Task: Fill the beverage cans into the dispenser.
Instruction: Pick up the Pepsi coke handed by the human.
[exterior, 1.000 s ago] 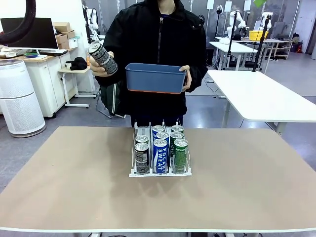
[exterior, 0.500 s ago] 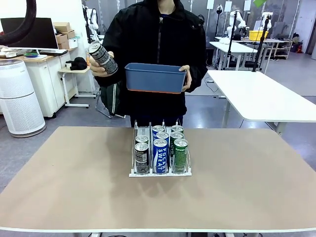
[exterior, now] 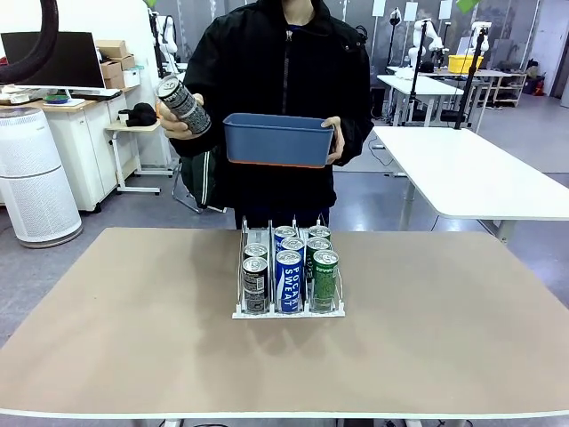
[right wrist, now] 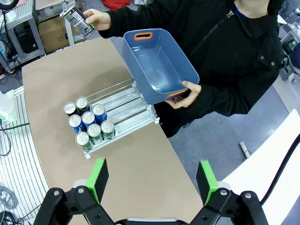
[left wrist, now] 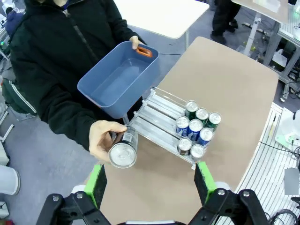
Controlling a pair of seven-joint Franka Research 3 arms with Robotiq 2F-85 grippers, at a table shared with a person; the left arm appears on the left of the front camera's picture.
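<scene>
Hovering, left gripper (left wrist: 150, 183) and right gripper (right wrist: 152, 177) wide and empty, over eight beverage cans (exterior: 288, 276) crowded at the dispenser's (exterior: 287, 313) near end mid-table (exterior: 133, 338), probably awaiting the dark can (exterior: 184, 104) held out past the far edge beside an empty blue bin (exterior: 278, 142).

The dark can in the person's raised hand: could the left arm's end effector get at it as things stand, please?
Probably yes. The left end effector is open and faces the dark can with nothing between them; the person's hand wraps only its side, and the blue bin is held aside.
</scene>
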